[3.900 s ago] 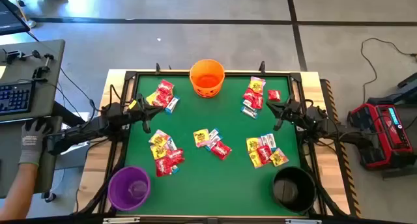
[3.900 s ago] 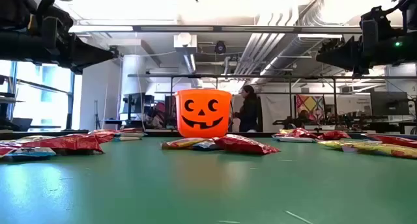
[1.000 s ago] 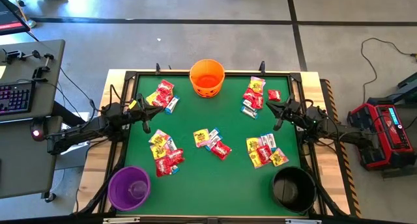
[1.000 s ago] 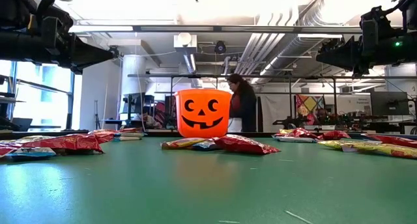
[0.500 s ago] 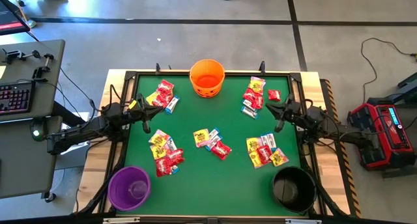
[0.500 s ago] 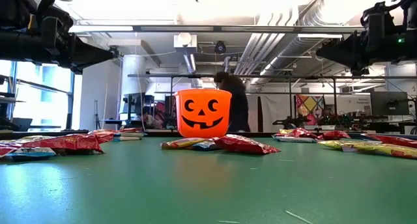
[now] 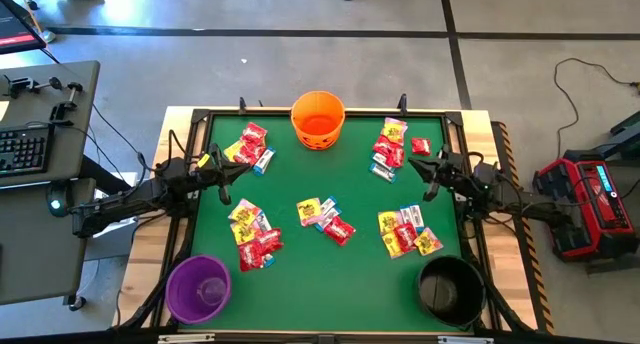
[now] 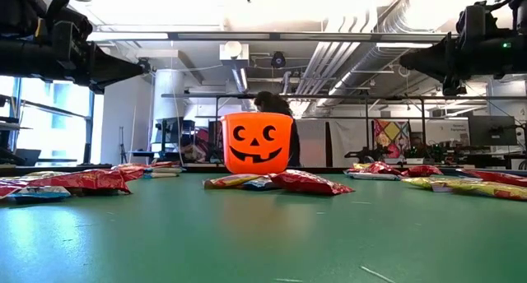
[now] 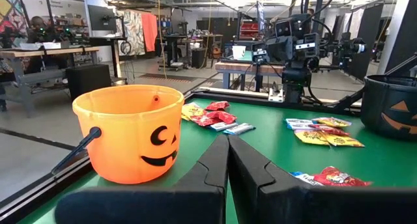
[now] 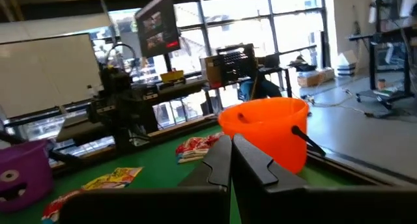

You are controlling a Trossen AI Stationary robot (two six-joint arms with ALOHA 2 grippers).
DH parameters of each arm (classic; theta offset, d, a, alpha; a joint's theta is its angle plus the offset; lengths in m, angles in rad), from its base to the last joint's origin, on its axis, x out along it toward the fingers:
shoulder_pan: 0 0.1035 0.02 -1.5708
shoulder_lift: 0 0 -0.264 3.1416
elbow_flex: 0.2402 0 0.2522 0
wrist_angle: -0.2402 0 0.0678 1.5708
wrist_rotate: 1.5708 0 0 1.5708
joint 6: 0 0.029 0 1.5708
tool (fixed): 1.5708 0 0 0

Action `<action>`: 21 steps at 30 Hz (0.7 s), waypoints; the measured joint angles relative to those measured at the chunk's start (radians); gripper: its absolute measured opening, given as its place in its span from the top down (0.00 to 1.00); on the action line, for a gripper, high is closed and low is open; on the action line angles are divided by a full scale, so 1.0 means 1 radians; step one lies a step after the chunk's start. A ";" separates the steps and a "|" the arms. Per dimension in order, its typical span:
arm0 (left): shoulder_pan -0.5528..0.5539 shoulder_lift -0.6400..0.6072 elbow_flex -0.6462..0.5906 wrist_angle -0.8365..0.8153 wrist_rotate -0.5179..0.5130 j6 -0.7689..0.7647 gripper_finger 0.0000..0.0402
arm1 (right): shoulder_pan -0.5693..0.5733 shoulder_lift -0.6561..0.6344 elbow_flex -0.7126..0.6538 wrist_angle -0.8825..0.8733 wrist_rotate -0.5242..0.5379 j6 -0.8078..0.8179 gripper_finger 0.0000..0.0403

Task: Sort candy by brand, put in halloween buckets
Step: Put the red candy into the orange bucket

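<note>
With both jaws closed and empty, left gripper (image 7: 222,174) and right gripper (image 7: 428,174) above the table (image 7: 360,264), I risk scattering candy (image 7: 388,144) below the jaws unless they open before descent.

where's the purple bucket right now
In the high view the purple bucket sits at the near left corner of the green table, just below the left-hand pile of candy, opposite the black bucket.

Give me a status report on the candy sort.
Left gripper and right gripper shut, empty. Candy still on table, orange bucket empty. Nothing blocking.
</note>
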 joint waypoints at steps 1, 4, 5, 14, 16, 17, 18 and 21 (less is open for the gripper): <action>0.000 0.000 0.000 0.000 0.000 0.000 1.00 | 0.000 0.008 0.002 -0.001 0.002 0.004 1.00; 0.000 0.000 0.000 0.000 0.000 0.000 1.00 | 0.000 0.041 0.024 -0.010 -0.014 0.004 1.00; 0.000 0.000 0.000 0.000 0.000 0.000 1.00 | 0.000 0.055 0.037 -0.009 -0.019 0.004 1.00; 0.000 0.000 0.000 0.000 0.000 0.000 1.00 | 0.000 0.269 0.228 -0.136 -0.030 0.055 1.00; 0.000 0.000 0.000 0.000 0.000 0.000 1.00 | 0.000 0.324 0.277 -0.173 -0.034 0.071 1.00; 0.000 0.000 0.000 0.000 0.000 0.000 1.00 | 0.000 0.351 0.301 -0.189 -0.037 0.079 1.00; 0.000 0.000 0.000 0.000 0.000 0.000 1.00 | 0.000 0.379 0.327 -0.202 -0.043 0.083 1.00; 0.000 0.000 0.000 0.000 0.000 0.000 1.00 | 0.000 0.456 0.400 -0.231 -0.067 0.086 1.00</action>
